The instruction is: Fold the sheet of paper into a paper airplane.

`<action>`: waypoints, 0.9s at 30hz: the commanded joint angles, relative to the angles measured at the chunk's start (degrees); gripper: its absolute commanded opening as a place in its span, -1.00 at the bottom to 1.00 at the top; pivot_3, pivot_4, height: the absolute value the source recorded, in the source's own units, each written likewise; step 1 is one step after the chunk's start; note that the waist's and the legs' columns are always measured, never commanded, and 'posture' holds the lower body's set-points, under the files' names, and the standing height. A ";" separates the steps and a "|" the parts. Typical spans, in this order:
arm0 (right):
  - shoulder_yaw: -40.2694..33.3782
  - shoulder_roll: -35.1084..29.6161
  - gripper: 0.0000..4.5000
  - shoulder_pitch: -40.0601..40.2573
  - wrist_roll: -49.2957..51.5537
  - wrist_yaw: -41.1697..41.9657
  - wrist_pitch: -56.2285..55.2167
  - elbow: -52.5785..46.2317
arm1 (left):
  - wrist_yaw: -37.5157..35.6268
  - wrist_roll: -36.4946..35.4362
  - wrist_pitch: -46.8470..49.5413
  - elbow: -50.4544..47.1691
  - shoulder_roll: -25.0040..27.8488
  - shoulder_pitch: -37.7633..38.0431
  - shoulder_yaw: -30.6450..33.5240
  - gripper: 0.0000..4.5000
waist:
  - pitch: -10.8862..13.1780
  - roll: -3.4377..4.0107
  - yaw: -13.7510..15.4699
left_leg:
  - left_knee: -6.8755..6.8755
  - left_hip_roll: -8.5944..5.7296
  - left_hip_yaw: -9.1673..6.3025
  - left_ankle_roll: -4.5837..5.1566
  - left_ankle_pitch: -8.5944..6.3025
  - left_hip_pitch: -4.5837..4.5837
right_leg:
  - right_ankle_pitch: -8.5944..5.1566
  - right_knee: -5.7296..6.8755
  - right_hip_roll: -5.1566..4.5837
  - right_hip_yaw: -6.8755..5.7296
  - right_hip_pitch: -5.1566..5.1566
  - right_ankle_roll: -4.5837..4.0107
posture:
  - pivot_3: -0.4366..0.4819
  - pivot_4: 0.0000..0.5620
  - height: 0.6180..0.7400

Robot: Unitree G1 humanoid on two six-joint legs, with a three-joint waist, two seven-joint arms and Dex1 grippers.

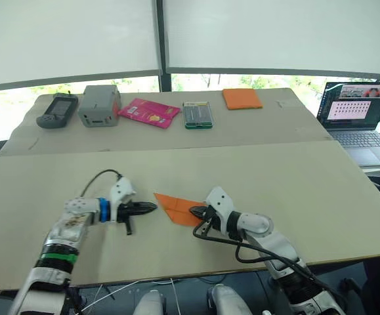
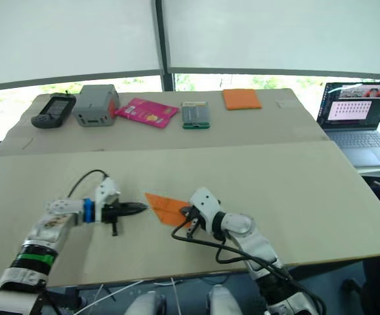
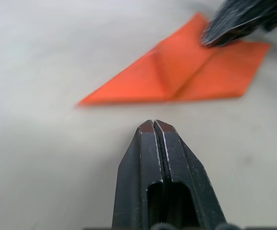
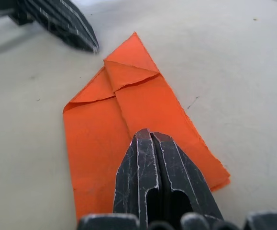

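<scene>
Paper under inspection: the sheet of paper (image 1: 178,208) lies flat on the near table (image 1: 295,190), folded to a pointed wedge with visible creases. It sits between the two claws.

Right claw (image 1: 197,211): both fingers pressed together, nothing gripped between them. The tip rests on the wide end of the paper, over the centre crease, as the right wrist view shows (image 4: 145,139). The folded point of the paper lies straight ahead of this claw.

Left claw (image 1: 151,207): fingers closed flush against each other, holding nothing. Its tip sits just short of the paper's pointed end, apart from it; bare table shows between tip and paper in the left wrist view (image 3: 153,125). The two claws face each other across the paper.

Far table (image 1: 255,125), well beyond both claws, carries a row of items: a dark handheld device (image 1: 58,109), a grey box (image 1: 100,105), a pink glossy packet (image 1: 149,112), a small clear case (image 1: 197,114) and an orange pad (image 1: 241,98). A laptop (image 1: 357,111) stands open far off to the right claw's outer side.
</scene>
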 commanded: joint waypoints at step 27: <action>0.01 -1.07 -0.99 1.18 -0.93 0.40 2.31 2.08 | 5.71 1.57 1.48 0.08 -6.06 -2.20 -3.63 -1.00 | -0.03 -0.02 0.22 | 0.00 -0.06 -0.01 0.00 0.00 -0.07 | 0.00 -0.03 -0.01 0.01 -0.02 0.01 | -0.05 -0.47 1.00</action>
